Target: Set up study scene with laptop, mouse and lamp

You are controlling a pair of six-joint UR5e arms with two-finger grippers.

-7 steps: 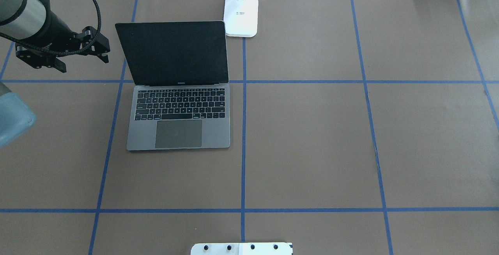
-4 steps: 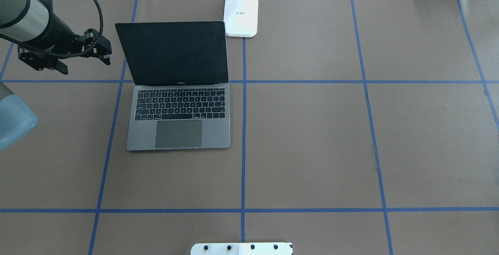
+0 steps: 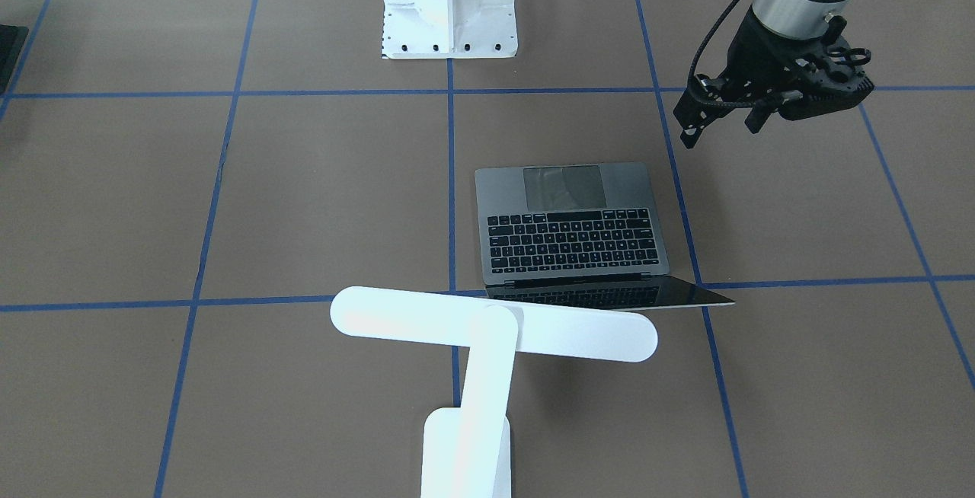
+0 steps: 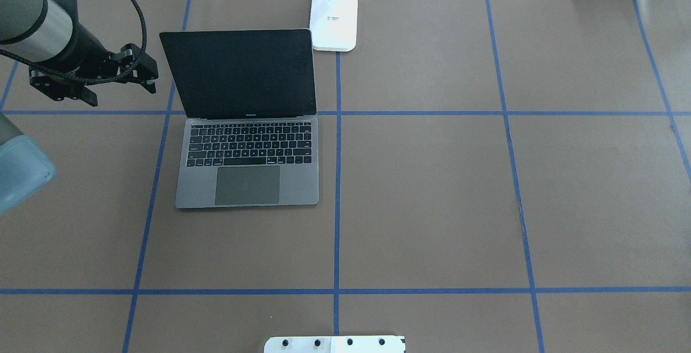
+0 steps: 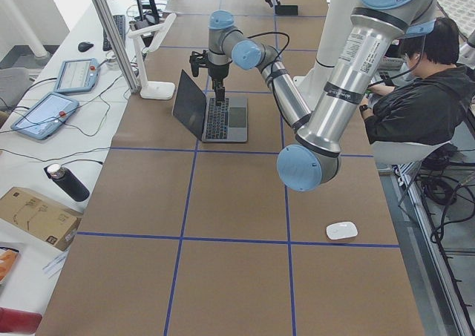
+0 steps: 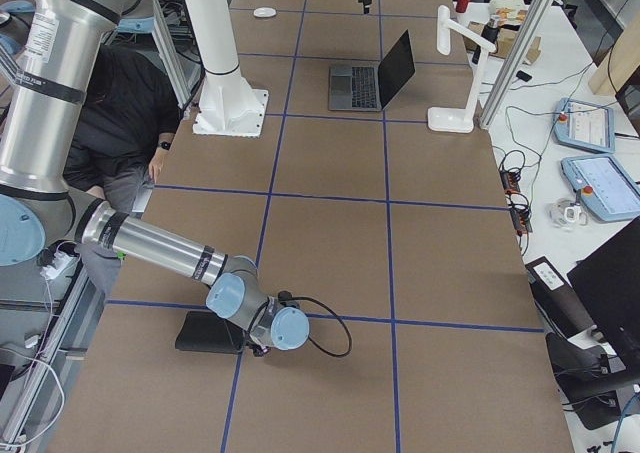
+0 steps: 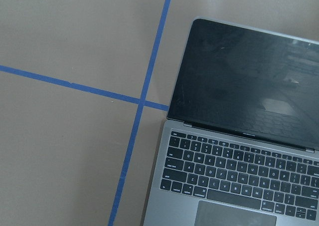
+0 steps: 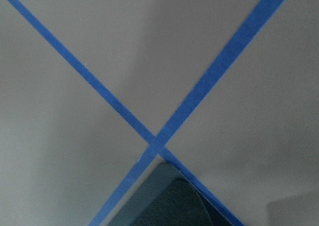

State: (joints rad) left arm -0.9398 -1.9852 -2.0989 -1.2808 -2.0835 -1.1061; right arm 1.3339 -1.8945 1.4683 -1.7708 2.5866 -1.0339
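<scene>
Left claw [image 4: 120, 89]: I hover it spread wide and empty, just beside the open laptop [image 4: 246, 164]. The lamp [image 4: 334, 21] stands behind the laptop and the mouse [image 5: 341, 230] lies well apart. Right claw [image 6: 252, 345]: open.

The left gripper [image 4: 150, 79] has edged sideways above the tabletop [image 4: 432, 191] toward the laptop [image 4: 247, 142]. Its jaws now sit nearer the screen's outer edge than a second ago, though not touching it. The arm's pale blue elbow cap [image 4: 21, 175] has nudged inward with it.
</scene>
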